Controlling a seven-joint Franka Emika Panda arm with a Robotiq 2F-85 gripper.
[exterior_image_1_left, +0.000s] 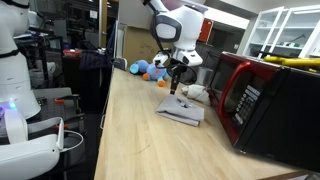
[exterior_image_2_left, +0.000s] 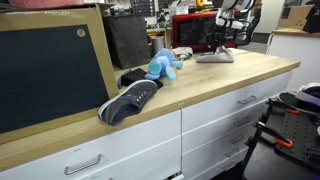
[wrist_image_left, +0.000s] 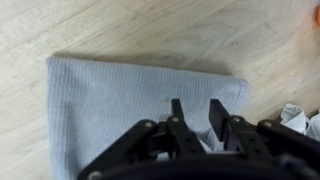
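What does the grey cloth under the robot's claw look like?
The grey cloth is soft-looking fabric with fine ribs, folded into a flat, roughly four-sided pad with one slanted edge. It lies on the light wooden countertop, close to the red microwave. The gripper comes straight down on it near one edge, its fingertips just above the fabric. They have not pinched a fold yet.

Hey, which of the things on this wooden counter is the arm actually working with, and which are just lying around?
In hand:
- grey cloth, flat on the wooden counter, jaws low over it near one edge

Lying about:
- red microwave
- blue plush toy
- dark shoe
- white crumpled item beside the cloth
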